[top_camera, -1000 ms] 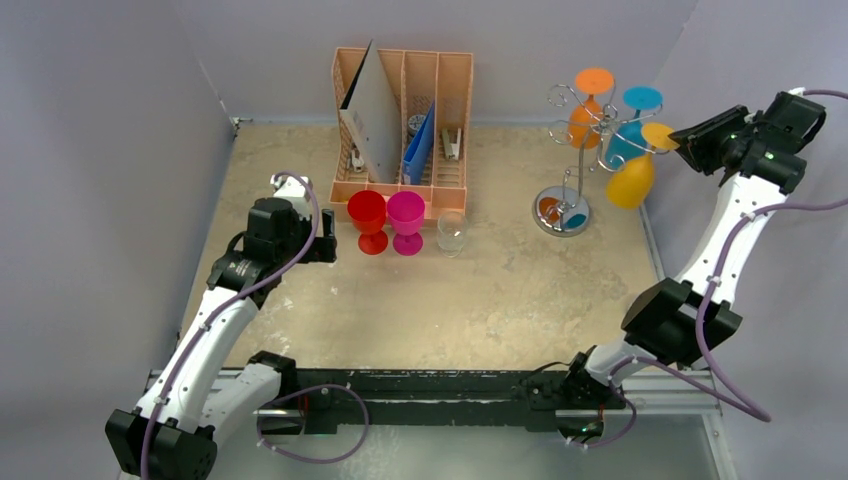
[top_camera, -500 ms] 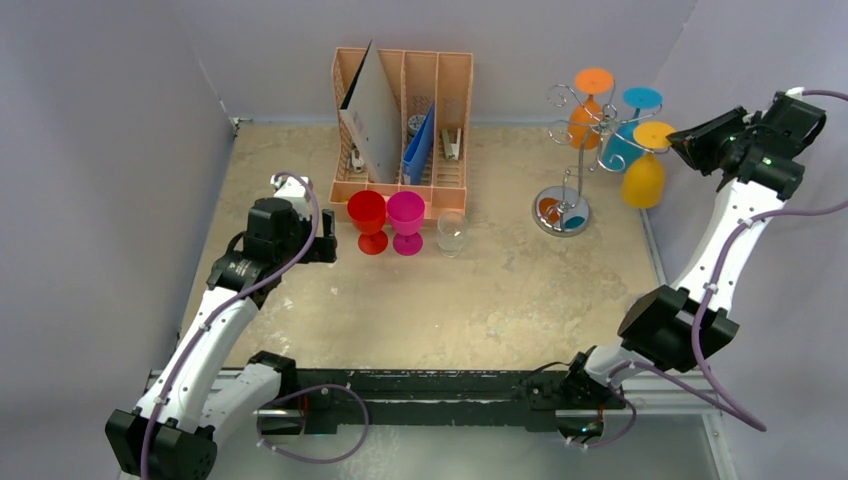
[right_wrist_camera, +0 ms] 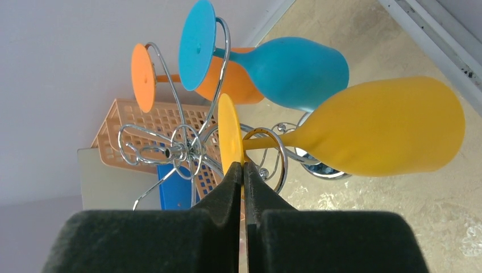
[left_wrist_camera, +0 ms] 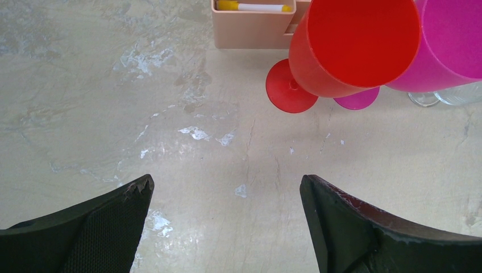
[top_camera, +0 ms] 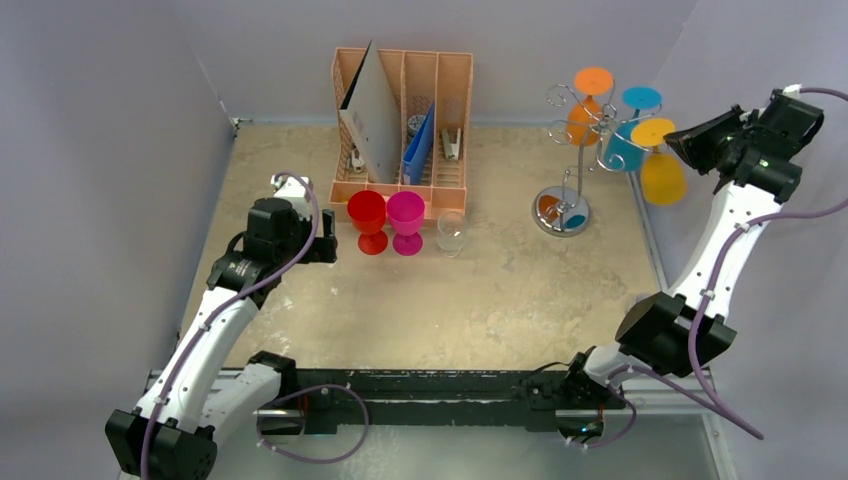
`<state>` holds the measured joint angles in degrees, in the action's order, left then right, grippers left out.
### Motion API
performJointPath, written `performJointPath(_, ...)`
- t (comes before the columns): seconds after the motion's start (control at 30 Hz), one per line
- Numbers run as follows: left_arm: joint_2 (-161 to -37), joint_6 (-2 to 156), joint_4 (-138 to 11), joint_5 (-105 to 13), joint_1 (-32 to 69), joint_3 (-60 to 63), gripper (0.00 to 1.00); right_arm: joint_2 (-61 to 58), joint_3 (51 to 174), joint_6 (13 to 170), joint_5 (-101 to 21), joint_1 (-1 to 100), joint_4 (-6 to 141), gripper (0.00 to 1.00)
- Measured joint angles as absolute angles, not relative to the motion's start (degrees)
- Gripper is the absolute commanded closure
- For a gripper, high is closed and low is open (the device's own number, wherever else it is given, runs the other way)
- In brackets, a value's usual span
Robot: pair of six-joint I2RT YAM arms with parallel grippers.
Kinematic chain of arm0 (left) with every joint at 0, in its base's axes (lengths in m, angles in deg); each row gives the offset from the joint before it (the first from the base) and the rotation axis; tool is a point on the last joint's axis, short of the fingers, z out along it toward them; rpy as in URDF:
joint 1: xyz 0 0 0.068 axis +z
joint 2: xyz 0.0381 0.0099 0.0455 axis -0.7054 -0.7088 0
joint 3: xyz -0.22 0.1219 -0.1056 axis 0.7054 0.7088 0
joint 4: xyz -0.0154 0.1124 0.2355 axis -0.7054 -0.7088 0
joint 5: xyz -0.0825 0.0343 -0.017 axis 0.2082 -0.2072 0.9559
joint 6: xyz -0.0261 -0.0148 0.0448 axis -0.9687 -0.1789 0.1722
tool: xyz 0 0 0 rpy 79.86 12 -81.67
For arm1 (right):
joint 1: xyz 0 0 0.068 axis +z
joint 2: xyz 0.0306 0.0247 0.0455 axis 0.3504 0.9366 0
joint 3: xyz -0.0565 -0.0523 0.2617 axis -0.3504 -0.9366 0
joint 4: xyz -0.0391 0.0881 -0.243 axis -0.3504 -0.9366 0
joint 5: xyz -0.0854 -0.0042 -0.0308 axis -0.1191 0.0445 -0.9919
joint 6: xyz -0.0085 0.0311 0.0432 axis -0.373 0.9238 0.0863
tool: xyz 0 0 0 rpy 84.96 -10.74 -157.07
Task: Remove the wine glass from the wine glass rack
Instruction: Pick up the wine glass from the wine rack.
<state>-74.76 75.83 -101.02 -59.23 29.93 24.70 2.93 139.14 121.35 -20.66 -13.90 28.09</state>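
Observation:
The wine glass rack (top_camera: 578,135), silver wire on a round disc base (top_camera: 561,212), stands at the back right. An orange glass (top_camera: 585,118) and a teal glass (top_camera: 626,146) hang upside down on it. My right gripper (top_camera: 682,141) is shut on the foot rim of a yellow wine glass (top_camera: 662,176), whose bowl hangs to the right of the rack. In the right wrist view the fingertips (right_wrist_camera: 243,165) pinch the yellow foot (right_wrist_camera: 229,132), and the stem crosses a wire loop (right_wrist_camera: 279,149). My left gripper (left_wrist_camera: 227,187) hangs open over bare table.
A peach slotted organiser (top_camera: 402,120) stands at the back centre. Before it stand a red cup (top_camera: 368,220), a magenta cup (top_camera: 406,222) and a clear glass (top_camera: 452,232). Grey walls close in on both sides, the right one near the right arm.
The right jaws have closed on the yellow glass's foot, and the glass has swung out to the right, away from the rack. The left arm has not moved.

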Motion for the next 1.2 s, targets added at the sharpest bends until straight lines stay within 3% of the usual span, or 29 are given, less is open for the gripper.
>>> performJointPath(1.2, -74.76, 75.87, -101.02, -59.21, 29.93, 24.7, 0.01, -9.75, 130.46, 127.1, -24.13, -12.87, 29.18, 1.0)
